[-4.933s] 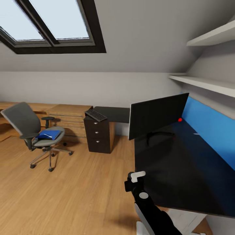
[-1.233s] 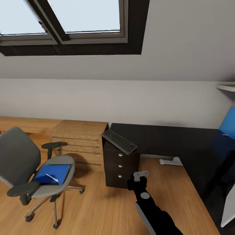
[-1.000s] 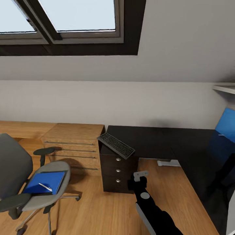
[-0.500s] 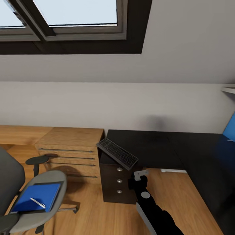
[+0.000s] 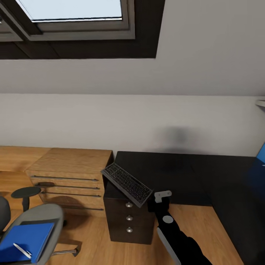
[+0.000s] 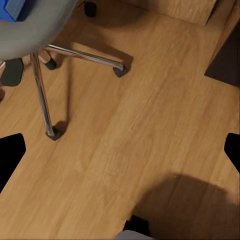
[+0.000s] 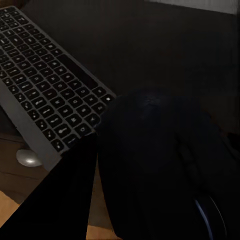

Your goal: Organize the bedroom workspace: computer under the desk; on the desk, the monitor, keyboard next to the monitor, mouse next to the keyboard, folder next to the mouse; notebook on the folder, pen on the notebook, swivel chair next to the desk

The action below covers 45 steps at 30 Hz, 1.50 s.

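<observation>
desk [image 5: 176, 173]: matt black | floor [image 6: 150, 125]: wood grain | chair legs [image 6: 42, 100]: metal

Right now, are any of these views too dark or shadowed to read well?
Right wrist view: very dark, the mouse barely separates from the black desk; the keyboard keys read fine. Left wrist view: well lit, with a soft dark shadow on the floor. Head view: evenly bright, with a faint smudge of shadow on the wall.

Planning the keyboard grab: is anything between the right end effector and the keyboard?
Possibly: in the right wrist view a dark rounded shape, perhaps the mouse, sits close ahead, covering part of the keyboard. From the head, the right end effector is beside the keyboard's corner.
</observation>
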Motion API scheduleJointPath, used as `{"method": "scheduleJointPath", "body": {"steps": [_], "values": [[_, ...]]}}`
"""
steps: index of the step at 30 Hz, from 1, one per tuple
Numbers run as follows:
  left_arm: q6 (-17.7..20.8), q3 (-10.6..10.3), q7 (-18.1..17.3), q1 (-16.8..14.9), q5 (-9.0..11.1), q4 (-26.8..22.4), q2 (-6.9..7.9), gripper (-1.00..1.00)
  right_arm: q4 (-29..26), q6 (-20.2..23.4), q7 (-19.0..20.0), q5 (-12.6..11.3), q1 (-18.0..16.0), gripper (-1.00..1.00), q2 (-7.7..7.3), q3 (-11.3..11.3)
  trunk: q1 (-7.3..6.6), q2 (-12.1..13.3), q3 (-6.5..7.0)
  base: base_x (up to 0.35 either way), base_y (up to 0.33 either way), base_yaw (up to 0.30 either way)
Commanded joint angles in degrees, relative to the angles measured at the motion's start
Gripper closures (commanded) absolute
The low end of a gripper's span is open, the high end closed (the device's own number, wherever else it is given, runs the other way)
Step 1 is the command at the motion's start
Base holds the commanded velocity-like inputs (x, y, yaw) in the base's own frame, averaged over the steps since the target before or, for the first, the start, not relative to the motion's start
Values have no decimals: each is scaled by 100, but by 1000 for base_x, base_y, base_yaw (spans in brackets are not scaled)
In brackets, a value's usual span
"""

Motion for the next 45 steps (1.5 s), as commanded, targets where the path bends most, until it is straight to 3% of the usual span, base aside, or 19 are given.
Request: {"method": "scheduleJointPath", "body": {"steps": [1, 10, 14, 17, 29, 35, 45], "values": [[-20, -12, 12, -3, 35, -1, 1, -100, -12, 19, -38, -49, -6, 100, -13, 17, 5, -7, -9, 307, -185, 0], [-28, -4, 0, -3, 35, -1, 7, -100, -48, -58, -23, -289, -6, 100, -150, -5, 5, -7, -9, 308, -167, 0], [-28, -3, -4, -3, 40, -1, 9, -100, 3, -163, 53, -366, -5, 100, -196, -303, 5, -7, -9, 319, -41, 0], [-23, -3, -4, -3, 42, -1, 10, -100, 124, -257, 170, -379, -5, 100, -200, -405, 5, -7, -9, 323, -9, 0], [-72, -5, -16, -3, 37, -17, 13, -100, 1473, -1202, 536, -385, -52, 100, -189, -643, 5, -7, -9, 94, -1, 0], [-80, 9, -19, -3, 43, -34, 18, -100, 2442, -1647, 690, -390, -328, 100, -189, -672, 5, -7, -9, 237, 0, 0], [-88, 18, -5, -3, 44, -39, 19, -100, 2932, -1765, 830, -394, -539, 100, -189, -677, 5, -7, -9, 307, 27, 0]]}}
